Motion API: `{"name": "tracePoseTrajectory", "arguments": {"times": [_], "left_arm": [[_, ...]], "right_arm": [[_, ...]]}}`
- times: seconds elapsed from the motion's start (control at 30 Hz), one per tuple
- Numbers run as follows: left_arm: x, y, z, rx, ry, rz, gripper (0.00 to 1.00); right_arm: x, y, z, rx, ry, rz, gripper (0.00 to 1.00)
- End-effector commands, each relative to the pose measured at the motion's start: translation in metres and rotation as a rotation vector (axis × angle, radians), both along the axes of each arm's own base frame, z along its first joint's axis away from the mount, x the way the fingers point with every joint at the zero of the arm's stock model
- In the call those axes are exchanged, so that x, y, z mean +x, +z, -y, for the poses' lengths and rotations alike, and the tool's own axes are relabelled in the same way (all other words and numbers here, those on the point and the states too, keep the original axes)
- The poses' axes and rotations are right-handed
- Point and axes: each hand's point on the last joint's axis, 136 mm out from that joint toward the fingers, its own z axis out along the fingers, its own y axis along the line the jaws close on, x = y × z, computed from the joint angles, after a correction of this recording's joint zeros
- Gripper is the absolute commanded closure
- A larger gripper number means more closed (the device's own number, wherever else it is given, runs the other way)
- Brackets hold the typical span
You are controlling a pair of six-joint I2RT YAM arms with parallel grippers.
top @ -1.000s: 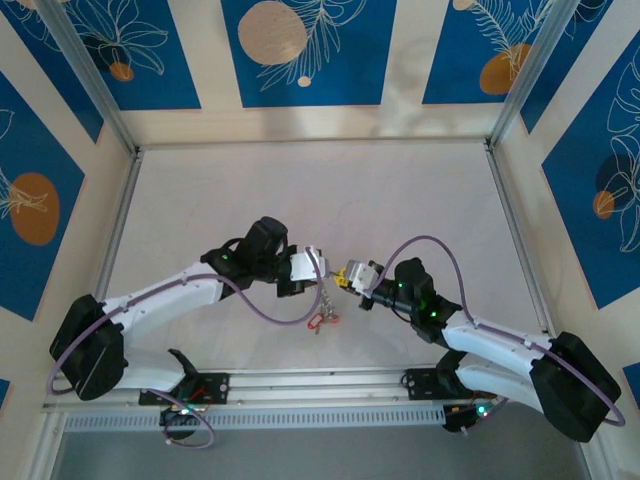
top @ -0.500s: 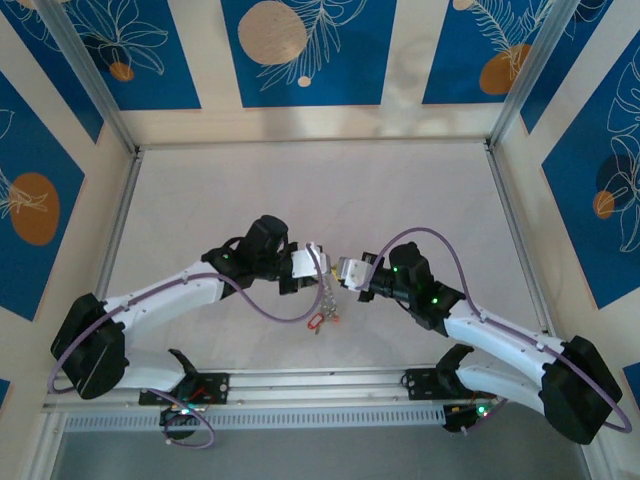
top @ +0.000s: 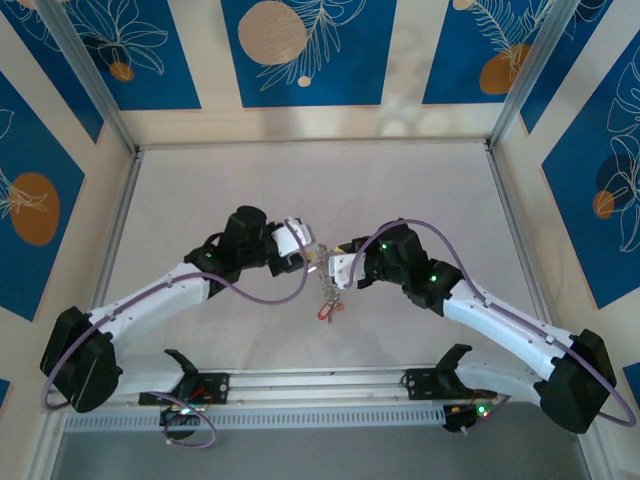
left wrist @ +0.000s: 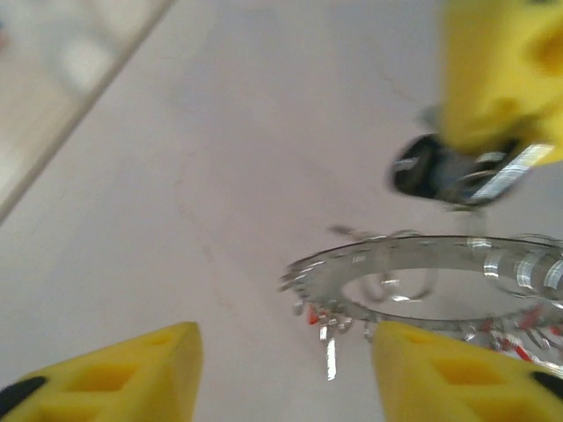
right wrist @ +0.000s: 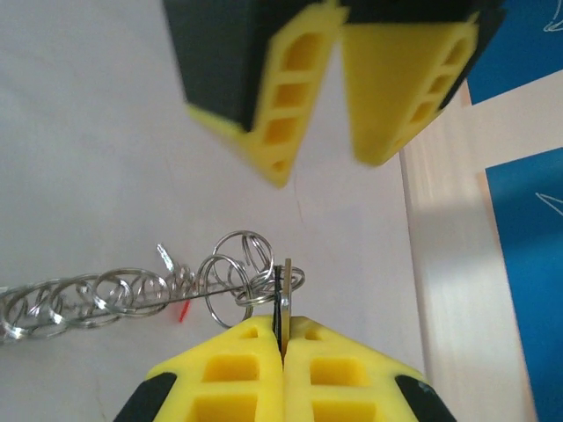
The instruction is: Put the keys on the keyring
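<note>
Both arms reach inward, tips nearly meeting; left pincer (left wrist: 286, 360) apparently parted, right pincer (right wrist: 281, 347) pressed closed.

Pale grey bench (top: 400, 190) bare toward far side. Blue wall panels (top: 300, 50), orange discs (top: 272, 32), white leaf outlines. Aluminium corner posts (top: 90, 80). Slotted rail (top: 320, 385) along near edge.

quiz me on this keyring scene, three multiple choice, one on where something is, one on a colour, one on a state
1. Where is the keyring?
A) between the left hand and right hand
B) left of both hands
C) right of both hands

2. What colour are the heads of the keys?
A) blue
B) red
C) green

3. How is the right hand?
A) wide open
B) shut on nothing
C) shut on the keyring

Answers:
1 A, the top view shows it between their tips.
2 B, red shows just below the keyring.
3 C, its wrist view shows it clamped on a thin piece at the keyring's end.
</note>
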Motion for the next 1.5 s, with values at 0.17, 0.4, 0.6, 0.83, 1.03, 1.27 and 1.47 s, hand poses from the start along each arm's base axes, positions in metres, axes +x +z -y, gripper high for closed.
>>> {"name": "tracePoseTrajectory", "arguments": {"times": [0.17, 0.4, 0.6, 0.83, 1.03, 1.27, 1.47], "left_arm": [[0.072, 0.022, -0.095, -0.149, 0.601, -0.010, 0.00], [0.095, 0.004, -0.145, -0.168, 0.842, -0.092, 0.00], [0.101, -0.002, -0.159, -0.177, 0.890, -0.108, 0.00], [0.104, 0.004, -0.171, -0.201, 0.925, -0.080, 0.00], [0.106, 0.011, -0.193, -0.221, 0.976, -0.053, 0.00], [0.110, 0.014, -0.221, -0.140, 1.045, -0.001, 0.00], [0.110, 0.011, -0.223, -0.131, 1.045, -0.007, 0.00]], "right_arm": [[0.013, 0.015, 0.000, -0.250, 0.058, 0.179, 1.00], [0.025, 0.016, -0.002, -0.380, 0.075, 0.221, 1.00], [0.034, 0.031, -0.017, -0.396, 0.096, 0.244, 1.00], [0.052, 0.047, -0.053, -0.350, 0.060, 0.219, 1.00], [0.069, 0.061, -0.096, -0.185, -0.012, 0.080, 1.00], [0.079, 0.042, -0.132, -0.074, -0.043, -0.087, 1.00], [0.093, 0.004, -0.118, -0.096, -0.105, -0.197, 1.00]]}}
